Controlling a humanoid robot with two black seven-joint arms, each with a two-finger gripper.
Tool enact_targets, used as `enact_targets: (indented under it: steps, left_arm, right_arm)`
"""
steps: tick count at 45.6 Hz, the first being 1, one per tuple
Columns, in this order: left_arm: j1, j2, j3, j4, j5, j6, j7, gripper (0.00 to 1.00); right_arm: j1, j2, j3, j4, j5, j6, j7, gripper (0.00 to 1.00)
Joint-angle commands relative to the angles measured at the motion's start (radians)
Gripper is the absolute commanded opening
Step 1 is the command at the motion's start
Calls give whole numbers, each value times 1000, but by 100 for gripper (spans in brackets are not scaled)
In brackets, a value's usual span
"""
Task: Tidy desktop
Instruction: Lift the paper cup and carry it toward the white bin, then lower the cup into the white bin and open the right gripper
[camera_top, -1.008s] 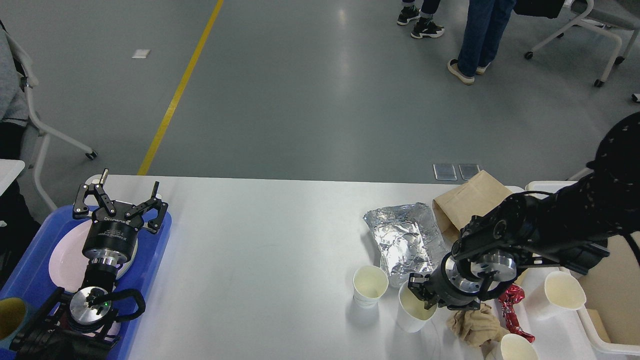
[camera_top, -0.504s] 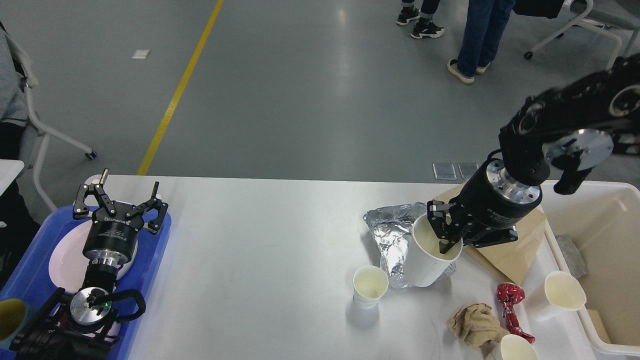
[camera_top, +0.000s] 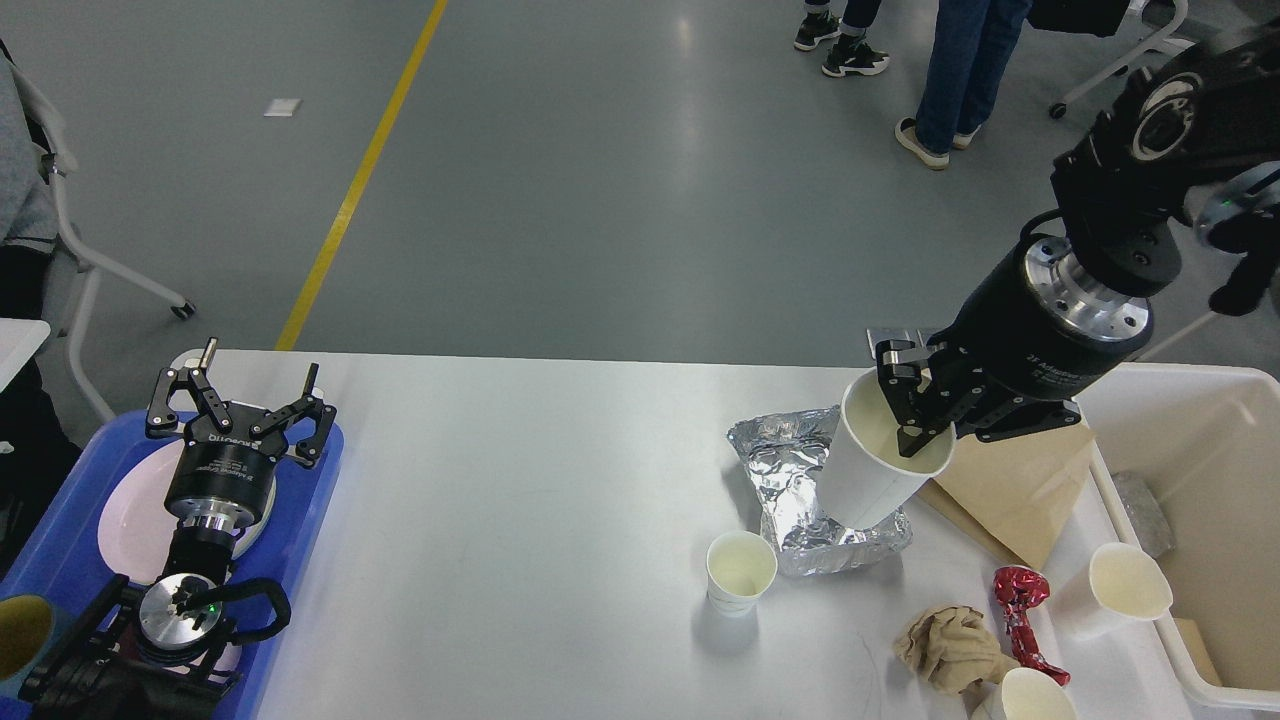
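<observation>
Presently, working left to right: the left claw (camera_top: 243, 392) is hanging spread wide over a blue tray (camera_top: 318, 470) holding a plate (camera_top: 125, 510), gripping nothing. The tabletop (camera_top: 520, 500) is lying broad, white and smooth, so light items are likely to be sliding on it if pushed. A small cup (camera_top: 741, 571) is standing upright near the front, just beside crumpled foil (camera_top: 790, 470). The right claw (camera_top: 918, 425) is pinching a larger cup (camera_top: 880, 462) by its rim, one finger inside, and is holding it tilted clear of the tabletop above the foil. Paper cups are judged light, thin-walled and easily crushed; rim pinches are suiting them, with modest force. A brown bag (camera_top: 1020, 490), wadded paper (camera_top: 945, 645), a red wrapper (camera_top: 1020, 610) and two more cups (camera_top: 1125, 585) (camera_top: 1035, 695) are lying rightward, soft and light. A bin (camera_top: 1240, 520) is standing at the right edge.
</observation>
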Motion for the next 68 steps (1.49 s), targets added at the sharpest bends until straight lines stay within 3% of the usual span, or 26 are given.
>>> enact_targets:
  steps: [1, 11, 22, 28, 37, 43, 57, 64, 68]
  left_arm:
    - [1, 0, 0, 0, 0, 0, 0, 96]
    - [0, 0, 0, 0, 0, 0, 0, 96]
    - [1, 0, 0, 1, 0, 1, 0, 96]
    - [0, 0, 0, 1, 0, 0, 0, 96]
    - [0, 0, 0, 1, 0, 0, 0, 96]
    - [0, 0, 0, 1, 0, 0, 0, 96]
    - [1, 0, 0, 0, 0, 0, 0, 96]
    - [1, 0, 0, 1, 0, 0, 0, 96]
    - [0, 0, 0, 1, 0, 0, 0, 96]
  right_arm:
    - [-3, -1, -50, -19, 1, -10, 0, 0]
    - [-84, -44, -207, -108, 24, -116, 0, 0]
    - [-276, -225, -258, -278, 9, -187, 0, 0]
    - [-425, -304, -245, -434, 3, -187, 0, 0]
    - [-738, -323, -192, -752, 15, -202, 0, 0]
    - [-954, -347, -61, -890, 11, -286, 0, 0]
    - [-1376, -280, 89, -1164, 11, -553, 2, 0]
    - [-1499, -228, 114, -1250, 9, -622, 2, 0]
    - [-1652, -142, 121, -1399, 20, -652, 2, 0]
